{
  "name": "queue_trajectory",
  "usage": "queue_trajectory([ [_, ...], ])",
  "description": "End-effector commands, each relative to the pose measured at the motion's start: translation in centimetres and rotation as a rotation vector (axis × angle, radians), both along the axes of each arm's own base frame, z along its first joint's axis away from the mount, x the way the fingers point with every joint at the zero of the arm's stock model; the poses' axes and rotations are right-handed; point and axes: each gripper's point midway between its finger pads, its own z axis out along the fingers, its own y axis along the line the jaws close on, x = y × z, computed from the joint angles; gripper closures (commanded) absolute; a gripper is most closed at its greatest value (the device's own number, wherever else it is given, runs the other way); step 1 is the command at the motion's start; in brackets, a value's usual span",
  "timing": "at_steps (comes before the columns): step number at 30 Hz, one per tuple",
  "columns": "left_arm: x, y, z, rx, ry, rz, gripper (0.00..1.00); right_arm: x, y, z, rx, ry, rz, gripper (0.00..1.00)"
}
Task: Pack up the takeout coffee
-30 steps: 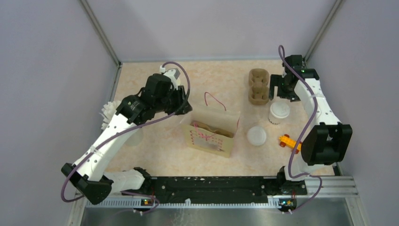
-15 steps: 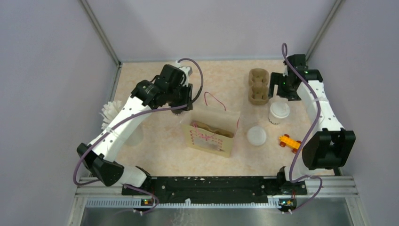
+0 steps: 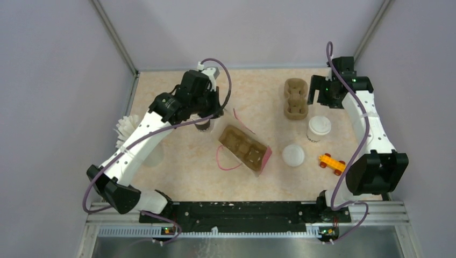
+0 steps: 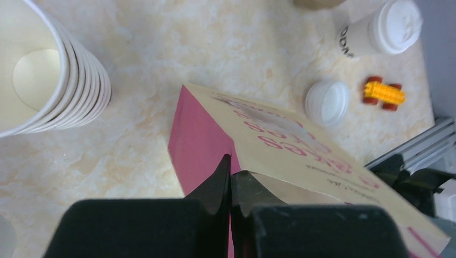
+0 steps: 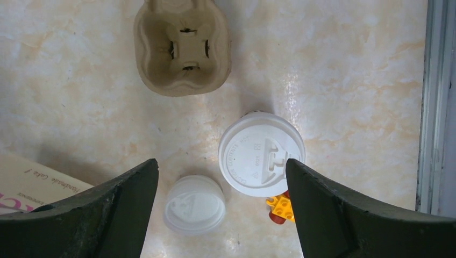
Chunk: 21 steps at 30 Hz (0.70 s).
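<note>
The takeout coffee [image 3: 319,128] is a small white lidded cup standing at the right of the table, also in the left wrist view [image 4: 384,27]. My right gripper [image 3: 322,99] hangs open high over it; the cup's lid [image 5: 262,153] lies between and below the fingers, nearer the right one. My left gripper [image 4: 231,172] is shut on the top corner of the tan and pink paper bag [image 4: 279,134]. The bag [image 3: 244,150] leans over mid-table, and a brown carrier shows inside it.
A second brown cardboard cup carrier [image 3: 295,98] lies behind the coffee. A loose white lid [image 3: 293,155] and a yellow toy [image 3: 330,163] lie in front of it. A stack of lidless cups [image 4: 43,75] stands upright by my left gripper.
My left gripper moved back a little and closed on the bag's corner; the bag went from upright to tilted and turned. My right gripper drew back, away from the coffee.
</note>
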Motion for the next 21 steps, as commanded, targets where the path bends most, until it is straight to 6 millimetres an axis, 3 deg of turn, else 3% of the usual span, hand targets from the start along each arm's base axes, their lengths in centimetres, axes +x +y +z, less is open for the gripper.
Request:
queue_trajectory([
  [1, 1.8, 0.1, 4.9, -0.199, -0.183, 0.129, 1.0, 1.4, -0.8, 2.8, -0.023, -0.107, -0.026, 0.14],
  [7, 0.9, 0.8, 3.6, -0.289, -0.152, 0.214, 1.0, 2.3, -1.4, 0.8, -0.053, -0.068, -0.046, 0.14],
  [12, -0.5, 2.1, 2.2, -0.28, -0.116, 0.259, 1.0, 2.2, 0.2, 0.8, 0.032, -0.09, -0.011, 0.14],
  [14, -0.9, 2.3, 2.0, -0.284, -0.114, 0.26, 1.0, 1.6, 1.8, 1.1, 0.111, -0.097, 0.026, 0.16],
  [17, -1.2, 2.6, 2.3, -0.275, -0.108, 0.266, 1.0, -0.2, 4.3, 3.2, 0.248, -0.125, 0.062, 0.2],
  [21, -0.4, 3.0, 3.8, -0.226, -0.134, 0.273, 1.0, -3.3, 8.7, 8.5, 0.412, -0.209, 0.18, 0.24],
])
